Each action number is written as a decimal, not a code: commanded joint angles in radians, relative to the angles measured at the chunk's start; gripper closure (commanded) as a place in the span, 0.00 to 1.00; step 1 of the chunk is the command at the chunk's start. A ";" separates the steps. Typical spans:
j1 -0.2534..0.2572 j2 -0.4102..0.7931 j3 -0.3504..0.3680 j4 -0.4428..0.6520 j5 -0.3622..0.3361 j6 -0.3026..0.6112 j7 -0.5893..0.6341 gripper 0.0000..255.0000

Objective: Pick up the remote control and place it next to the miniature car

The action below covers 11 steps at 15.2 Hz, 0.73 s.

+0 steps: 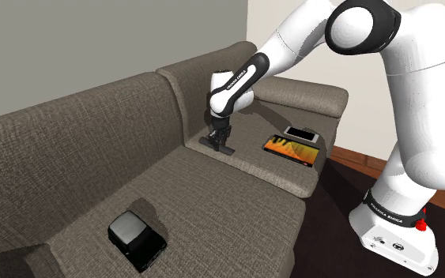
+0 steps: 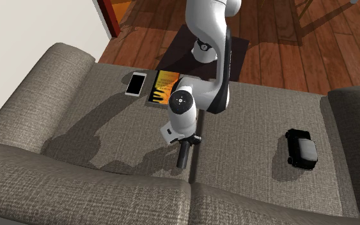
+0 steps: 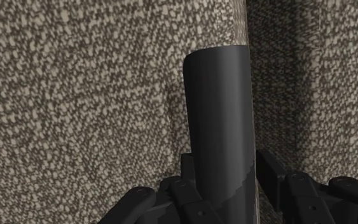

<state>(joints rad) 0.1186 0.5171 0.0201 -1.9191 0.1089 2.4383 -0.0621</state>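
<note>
The remote control [image 3: 220, 121] is a dark, long, smooth bar. It lies along the seam between two sofa seat cushions, near the backrest [image 1: 78, 126]. My gripper [image 3: 228, 170] points down at it and is shut on its middle, one black finger on each long side. In the second exterior view the remote [image 2: 184, 155] sticks out below the gripper [image 2: 188, 142] toward the backrest. The shoulder view has the gripper [image 1: 222, 143] low over the seat. The miniature car [image 1: 136, 236], black with a grey top, sits on the other seat cushion [image 2: 302, 148], well away from the gripper.
A white phone [image 1: 301, 133] and a flat orange-and-black item [image 1: 290, 148] lie on the seat's front part beside the arm; the same phone [image 2: 135, 84] and flat item [image 2: 162, 87] appear from above. An armrest [image 2: 44, 83] bounds that end. Wooden floor [image 2: 281, 38] lies beyond.
</note>
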 commanded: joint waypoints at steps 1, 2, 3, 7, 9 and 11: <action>0.001 -0.008 0.001 -0.001 0.000 -0.010 0.000 1.00; 0.001 -0.017 0.001 -0.001 -0.001 -0.019 0.001 1.00; 0.001 -0.027 0.001 -0.001 -0.001 -0.029 0.002 1.00; 0.002 -0.064 -0.001 0.003 -0.004 -0.070 0.007 1.00; 0.002 -0.082 -0.001 0.006 -0.005 -0.090 0.009 1.00; 0.002 -0.099 -0.002 0.009 -0.007 -0.111 0.011 1.00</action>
<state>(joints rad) 0.1212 0.4269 0.0187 -1.9110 0.1028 2.3374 -0.0509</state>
